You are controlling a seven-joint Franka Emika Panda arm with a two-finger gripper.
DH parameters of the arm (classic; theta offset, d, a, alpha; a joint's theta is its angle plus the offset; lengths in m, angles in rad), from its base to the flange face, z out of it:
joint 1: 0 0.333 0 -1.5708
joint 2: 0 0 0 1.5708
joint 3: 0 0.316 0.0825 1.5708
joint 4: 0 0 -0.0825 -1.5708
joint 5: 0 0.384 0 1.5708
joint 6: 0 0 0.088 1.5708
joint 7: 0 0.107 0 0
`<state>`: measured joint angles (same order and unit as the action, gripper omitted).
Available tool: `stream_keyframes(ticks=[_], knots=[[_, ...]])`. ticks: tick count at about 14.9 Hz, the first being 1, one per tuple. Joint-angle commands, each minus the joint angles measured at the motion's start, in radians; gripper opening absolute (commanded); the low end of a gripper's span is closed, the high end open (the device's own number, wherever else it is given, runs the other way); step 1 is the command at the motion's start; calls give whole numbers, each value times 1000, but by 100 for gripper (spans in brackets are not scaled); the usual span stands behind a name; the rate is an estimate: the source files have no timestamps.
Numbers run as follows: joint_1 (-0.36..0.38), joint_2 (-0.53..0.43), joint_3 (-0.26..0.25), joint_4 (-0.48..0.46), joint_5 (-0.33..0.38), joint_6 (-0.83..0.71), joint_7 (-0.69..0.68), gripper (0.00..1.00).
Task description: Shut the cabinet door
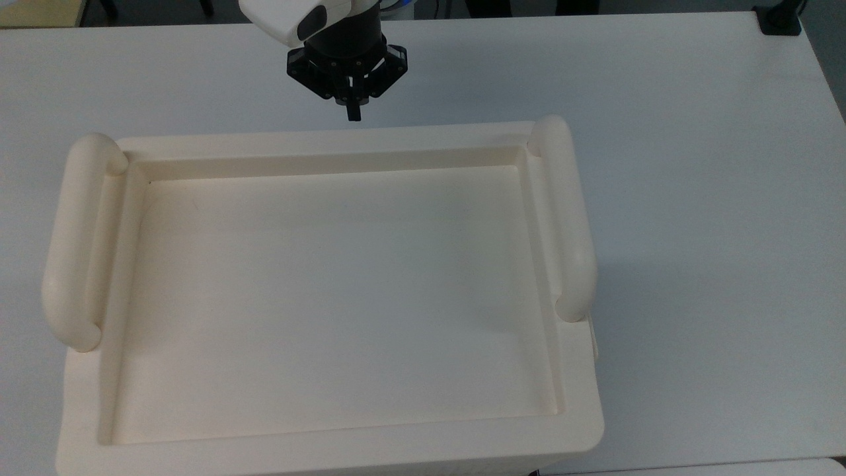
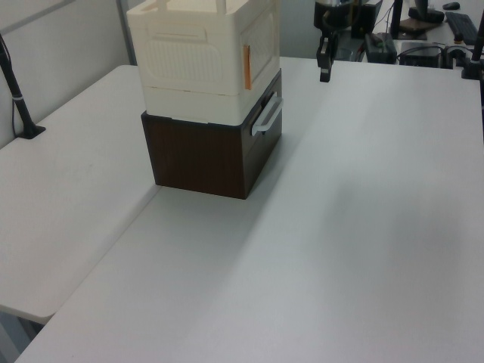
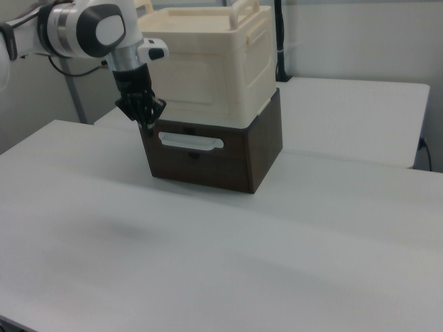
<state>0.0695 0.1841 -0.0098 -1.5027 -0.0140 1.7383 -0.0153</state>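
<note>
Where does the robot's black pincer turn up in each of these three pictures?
Top view: the pincer is near the upper edge, left of centre, just beyond the cabinet's far rim.
Left view: the pincer is at the top, right of centre, to the right of the cabinet.
Right view: the pincer is upper left, in front of the cabinet.
Shared landmark: the cream cabinet.

You're in an office or lab: plain white desk [image 2: 363, 227], more white desks pushed alongside, grey partition wall [image 2: 60, 38], monitors and cables [image 2: 423, 30] in the left view's background, robot arm [image 3: 83, 28] mounted.
</note>
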Motion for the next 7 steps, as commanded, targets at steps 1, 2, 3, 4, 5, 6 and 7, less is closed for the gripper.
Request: stream_keyframes(ticks=[1, 2, 3, 4, 5, 6, 7], knots=[[7, -77, -9, -85, -34, -29, 43, 8], [3, -98, -9, -93, -35, -58, 43, 19], [3, -107, -10, -93, -41, -80, 44, 26], [0, -123, -9, -90, -73, -107, 46, 41], [-4, -133, -9, -90, -86, -115, 55, 64], [-5, -133, -10, -88, -86, -114, 57, 78], [-5, -130, -10, -87, -87, -106, 57, 80]])
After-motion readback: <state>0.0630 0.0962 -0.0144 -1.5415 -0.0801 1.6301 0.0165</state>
